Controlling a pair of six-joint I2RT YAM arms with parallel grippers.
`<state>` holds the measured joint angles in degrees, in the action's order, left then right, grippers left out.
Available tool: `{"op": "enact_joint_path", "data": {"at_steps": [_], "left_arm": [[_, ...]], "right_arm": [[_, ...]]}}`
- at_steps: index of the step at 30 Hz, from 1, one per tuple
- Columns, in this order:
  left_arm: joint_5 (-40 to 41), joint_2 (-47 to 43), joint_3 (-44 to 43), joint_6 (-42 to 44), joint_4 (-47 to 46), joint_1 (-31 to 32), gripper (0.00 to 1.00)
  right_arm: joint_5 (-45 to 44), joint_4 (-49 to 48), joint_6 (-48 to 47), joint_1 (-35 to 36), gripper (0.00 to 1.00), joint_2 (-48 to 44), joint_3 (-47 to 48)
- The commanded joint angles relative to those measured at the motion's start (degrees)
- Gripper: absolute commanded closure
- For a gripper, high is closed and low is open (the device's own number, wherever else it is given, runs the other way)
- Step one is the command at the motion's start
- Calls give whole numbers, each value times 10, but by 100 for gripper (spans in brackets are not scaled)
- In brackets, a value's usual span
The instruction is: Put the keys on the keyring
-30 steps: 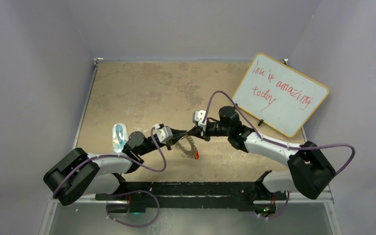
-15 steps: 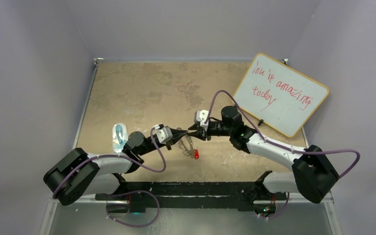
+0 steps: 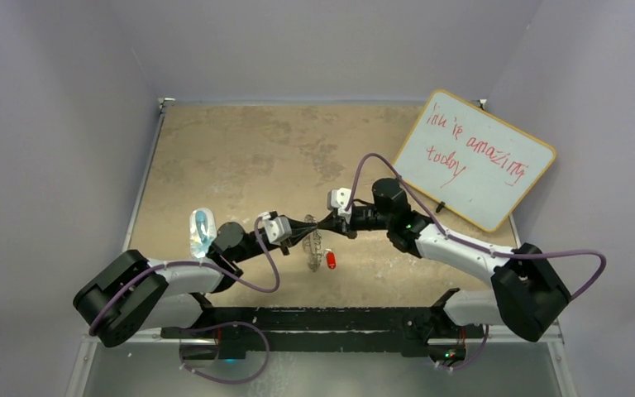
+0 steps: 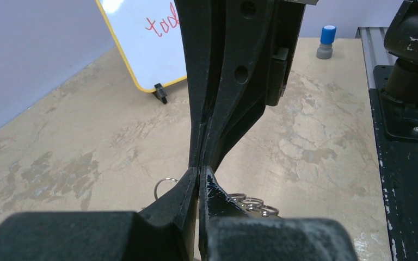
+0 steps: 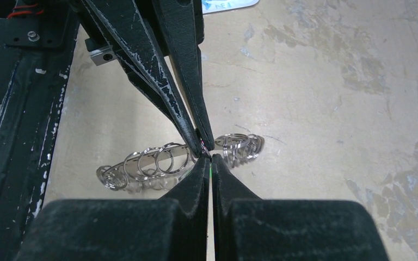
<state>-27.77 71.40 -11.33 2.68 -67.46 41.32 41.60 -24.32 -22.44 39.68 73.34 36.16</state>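
Swung round since a second ago, the keyring [image 3: 312, 246] now hangs almost edge-on to the overhead camera instead of showing its open face. The red-headed key [image 3: 331, 260] at its near side has barely shifted and looks loose on the table. The ring is held clear of the table, between the two arms. The left gripper [image 5: 202, 142] is clamped on its rim. The right gripper [image 5: 210, 159] is pressed closed tip to tip against it at the same spot. Whether the green key sits between those tips I cannot tell; it is nowhere plainly seen. To do this step well, the left hold probably should stay rigid while the right works a key's hole onto a single coil, since the ring is thin, springy metal that can twist away. It is a flat silvery band fringed with small loops [image 5: 163, 157] of bright wire, overlapping and slippery. The black fingers are tapered wedges, scuffed white along their edges. Below lies the table [image 3: 240, 149], mottled tan and matte, with a yellow-framed whiteboard [image 3: 473, 159] propped at its far right.
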Motion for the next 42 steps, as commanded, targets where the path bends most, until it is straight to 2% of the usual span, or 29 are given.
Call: {"op": "enact_joint_path", "data": {"at_steps": [1,6,14,19,28,36,42], "left_arm": [[-21,-6,-3,10,-20,3,100],[-13,-28,-17,47,63,3,100],[6,-52,-56,124,198,3,74],[9,-57,-75,156,261,3,70],[10,-19,-84,151,254,3,71],[-13,17,-87,140,223,3,83],[-37,55,-66,101,136,3,82]], "right_arm": [[17,14,-12,1,100,10,35],[-8,56,-27,2,100,6,45],[-73,153,-64,1,100,16,77],[-124,220,-66,2,100,27,100],[-183,273,-59,7,100,42,107],[-193,318,-55,9,100,32,117],[-189,336,-59,9,100,11,113]]}}
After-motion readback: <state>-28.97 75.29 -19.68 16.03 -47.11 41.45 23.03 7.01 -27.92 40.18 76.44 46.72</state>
